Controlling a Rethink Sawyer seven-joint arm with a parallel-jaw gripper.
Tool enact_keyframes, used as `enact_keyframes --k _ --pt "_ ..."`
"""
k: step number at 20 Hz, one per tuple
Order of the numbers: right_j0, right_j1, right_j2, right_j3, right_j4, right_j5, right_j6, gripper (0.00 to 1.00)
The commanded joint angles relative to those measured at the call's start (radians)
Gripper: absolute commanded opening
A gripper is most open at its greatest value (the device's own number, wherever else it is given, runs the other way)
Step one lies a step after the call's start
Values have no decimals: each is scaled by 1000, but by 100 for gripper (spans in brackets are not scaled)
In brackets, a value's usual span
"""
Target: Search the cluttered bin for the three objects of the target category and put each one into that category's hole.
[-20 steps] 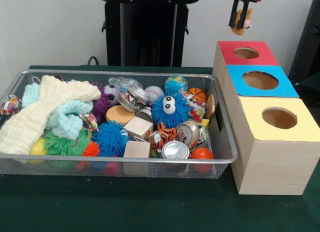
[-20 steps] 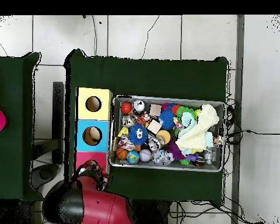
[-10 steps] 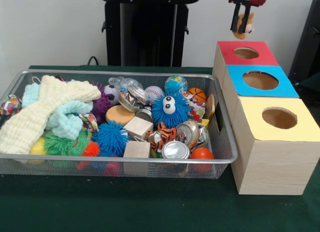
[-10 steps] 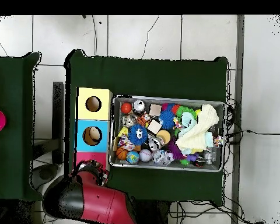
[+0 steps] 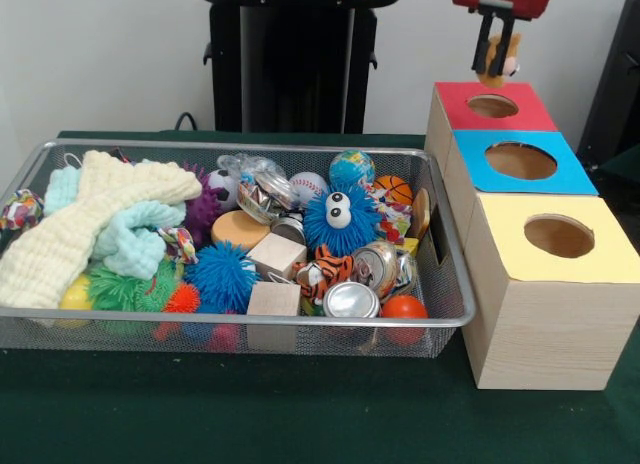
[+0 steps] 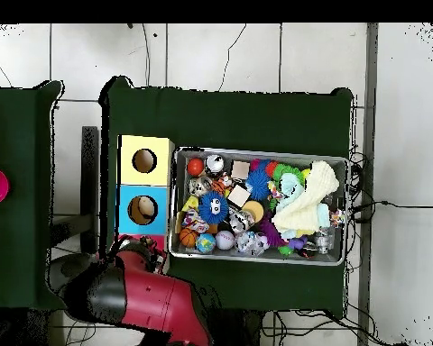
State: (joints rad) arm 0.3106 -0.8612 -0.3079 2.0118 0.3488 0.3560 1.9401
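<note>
In the front view my gripper (image 5: 496, 64) hangs from the top edge, shut on the tan-orange animal toy (image 5: 505, 60), just above the round hole (image 5: 493, 106) in the red-topped box. The tiger-striped toy (image 5: 322, 268) lies in the wire mesh bin (image 5: 230, 329), in front of the blue googly-eyed ball (image 5: 340, 218). The pale yellow toy is in plain sight. In the overhead view the red arm (image 6: 143, 297) covers the red box and the gripper; the bin (image 6: 260, 260) lies to its right.
The blue-topped box (image 5: 520, 161) and the yellow-topped box (image 5: 555, 239) stand in a row in front of the red one. The bin holds wooden cubes (image 5: 277, 254), cans (image 5: 351, 300), balls and pale cloths (image 5: 90, 219). A black pedestal (image 5: 295, 59) stands behind.
The gripper with the tan-orange toy has moved right and a little down, from left of the red box's hole to right above it. The bin's contents have not moved.
</note>
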Motion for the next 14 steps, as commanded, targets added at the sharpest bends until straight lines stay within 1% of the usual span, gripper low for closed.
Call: enact_keyframes --k 1,6,11,14 --pt "5 38 3 -73 48 111 272 0" --pt "-18 60 28 -83 50 97 258 0" --pt "-53 89 70 -59 53 22 229 0" --pt "-63 98 80 -52 50 5 220 0"
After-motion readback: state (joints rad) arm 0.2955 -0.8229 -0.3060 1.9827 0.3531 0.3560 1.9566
